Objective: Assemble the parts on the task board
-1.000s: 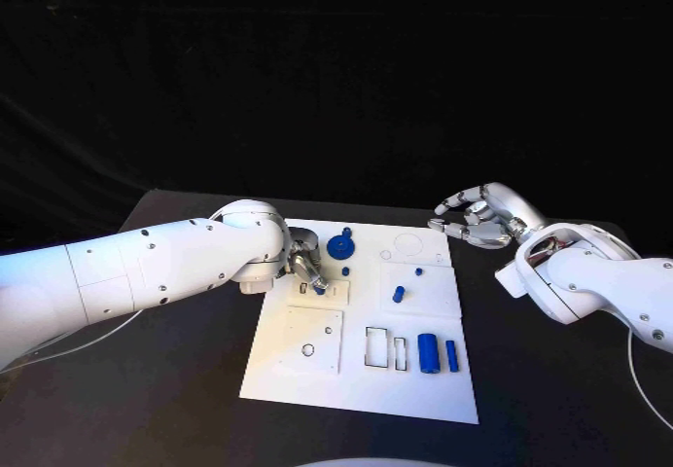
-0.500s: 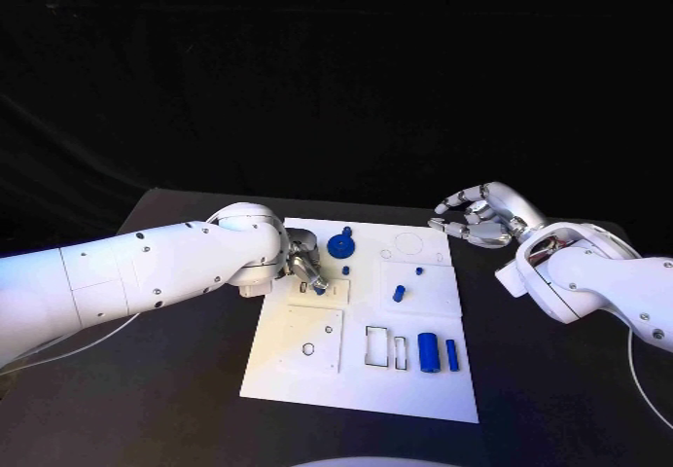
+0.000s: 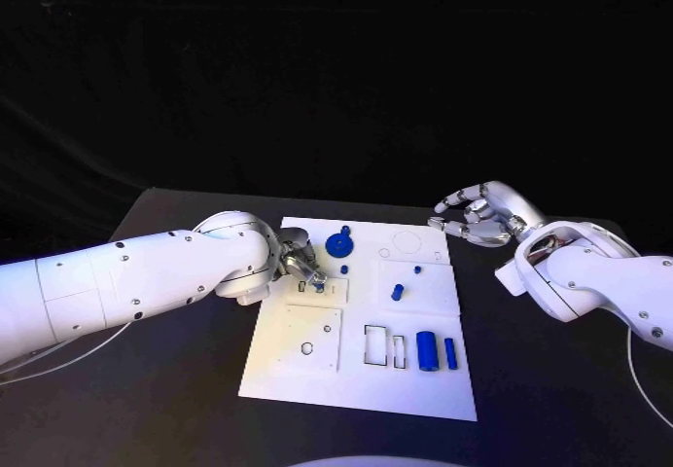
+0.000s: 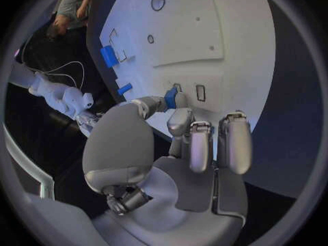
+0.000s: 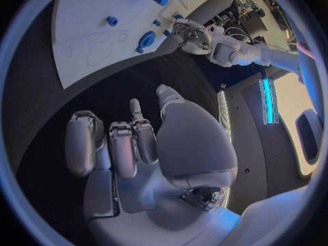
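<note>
At the task board's (image 3: 358,384) far left, the left hand (image 3: 301,267) pinches a small blue part (image 4: 171,98), plain in the wrist view; the right hand (image 3: 481,216) hovers off the far right corner, fingers curled, holding nothing.

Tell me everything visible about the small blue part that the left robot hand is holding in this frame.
The small blue part is a short, solid-blue piece, plastic by its look. The left robot hand pinches it between thumb and a fingertip, just above the task board, next to two small rectangular slots near the board's left edge. Whether it touches the board cannot be told. In the head view the fingers largely cover it, so its full shape stays unclear.
</note>
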`<action>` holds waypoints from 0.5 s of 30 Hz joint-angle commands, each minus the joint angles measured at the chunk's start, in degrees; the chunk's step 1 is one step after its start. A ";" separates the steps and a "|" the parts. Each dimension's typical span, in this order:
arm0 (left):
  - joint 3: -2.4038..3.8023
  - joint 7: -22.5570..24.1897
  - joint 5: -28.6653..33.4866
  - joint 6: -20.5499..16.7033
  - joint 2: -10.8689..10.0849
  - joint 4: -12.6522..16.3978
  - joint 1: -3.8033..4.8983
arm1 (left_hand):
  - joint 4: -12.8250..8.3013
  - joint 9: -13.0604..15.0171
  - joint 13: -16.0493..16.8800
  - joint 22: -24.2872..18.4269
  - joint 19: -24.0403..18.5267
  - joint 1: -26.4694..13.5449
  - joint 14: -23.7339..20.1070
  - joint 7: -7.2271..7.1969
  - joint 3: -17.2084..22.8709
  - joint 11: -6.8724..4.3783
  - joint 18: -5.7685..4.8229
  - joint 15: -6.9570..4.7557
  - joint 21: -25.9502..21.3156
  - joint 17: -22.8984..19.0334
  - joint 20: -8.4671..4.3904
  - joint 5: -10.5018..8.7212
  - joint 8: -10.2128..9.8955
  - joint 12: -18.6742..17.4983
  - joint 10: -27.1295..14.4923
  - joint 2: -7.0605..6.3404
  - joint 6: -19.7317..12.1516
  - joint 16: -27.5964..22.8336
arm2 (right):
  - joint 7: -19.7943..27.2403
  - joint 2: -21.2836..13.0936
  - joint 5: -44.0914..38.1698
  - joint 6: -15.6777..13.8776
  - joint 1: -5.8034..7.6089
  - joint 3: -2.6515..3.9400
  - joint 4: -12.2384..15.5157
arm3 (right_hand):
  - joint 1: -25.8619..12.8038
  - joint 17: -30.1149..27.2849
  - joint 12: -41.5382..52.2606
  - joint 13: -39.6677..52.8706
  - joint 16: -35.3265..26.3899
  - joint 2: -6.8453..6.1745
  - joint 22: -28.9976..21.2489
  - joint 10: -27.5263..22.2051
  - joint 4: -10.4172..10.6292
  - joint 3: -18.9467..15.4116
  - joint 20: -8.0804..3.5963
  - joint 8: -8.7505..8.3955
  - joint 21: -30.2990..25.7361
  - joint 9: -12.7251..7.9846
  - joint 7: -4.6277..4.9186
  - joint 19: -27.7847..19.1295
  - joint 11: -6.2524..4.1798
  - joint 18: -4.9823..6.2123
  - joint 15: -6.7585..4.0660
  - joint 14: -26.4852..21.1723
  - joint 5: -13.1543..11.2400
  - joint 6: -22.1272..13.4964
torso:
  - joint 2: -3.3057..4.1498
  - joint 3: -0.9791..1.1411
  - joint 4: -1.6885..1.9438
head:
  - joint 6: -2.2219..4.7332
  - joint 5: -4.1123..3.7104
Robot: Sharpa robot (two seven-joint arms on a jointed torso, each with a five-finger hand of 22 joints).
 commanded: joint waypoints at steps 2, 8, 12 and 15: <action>0.03 1.98 1.25 -6.34 -0.76 1.36 -0.27 | -8.55 0.11 -0.04 -0.06 0.23 1.00 6.06 -0.14 8.98 -0.03 -0.34 -0.01 0.18 15.10 -0.04 -0.28 0.19 -0.35 -0.15 1.23 0.06 0.19 | 0.37 -0.10 -0.57 0.64 -0.04 0.00 0.14 | -0.53 8.57 -0.09 7.28 -0.29 0.09 5.58 0.01 -0.01 -0.31 -0.34 0.36 -0.16 0.10 -0.03 -0.02 -0.23 0.36 -0.23 4.52 -0.17 -0.16 | -0.05 0.06 0.04 | -0.29 -0.05; 0.03 2.77 -0.28 -8.86 -1.91 2.76 -0.85 | -8.42 0.09 -0.35 -0.15 0.20 0.86 6.06 -0.13 8.95 0.01 -0.33 0.01 0.13 15.10 -0.02 -0.80 0.14 -0.65 -0.20 1.37 0.05 0.19 | 0.37 -0.24 -0.57 0.61 -0.06 0.00 0.16 | -0.53 8.57 -0.09 7.28 -0.29 0.09 5.58 0.01 -0.01 -0.31 -0.34 0.36 -0.16 0.10 -0.03 -0.02 -0.23 0.36 -0.23 4.52 -0.17 -0.16 | -0.12 0.10 0.07 | -0.45 0.01; 0.02 3.13 -3.19 -10.31 -2.65 3.76 -1.70 | -8.30 0.06 -0.62 -0.15 0.20 0.76 6.06 -0.10 8.90 0.04 -0.32 0.04 0.12 15.10 -0.01 -1.44 0.05 -0.93 -0.26 1.56 -0.02 0.19 | 0.38 -0.36 -0.57 0.59 -0.08 0.00 0.18 | -0.53 8.57 -0.09 7.28 -0.29 0.09 5.58 0.01 -0.01 -0.31 -0.34 0.36 -0.16 0.10 -0.03 -0.02 -0.23 0.36 -0.23 4.52 -0.17 -0.16 | -0.07 0.12 -0.03 | -0.43 0.01; 0.02 3.36 -5.24 -11.32 -2.89 4.21 -2.30 | -8.30 0.06 -0.62 -0.15 0.20 0.76 6.06 -0.10 8.90 0.04 -0.32 0.04 0.12 15.10 -0.01 -1.44 0.05 -0.93 -0.26 1.56 -0.02 0.19 | 0.37 -0.45 -0.57 0.59 -0.10 0.00 0.19 | -0.53 8.57 -0.09 7.28 -0.29 0.09 5.58 0.01 -0.01 -0.31 -0.34 0.36 -0.16 0.10 -0.03 -0.02 -0.23 0.36 -0.23 4.52 -0.17 -0.16 | -0.08 0.11 -0.01 | -0.44 -0.02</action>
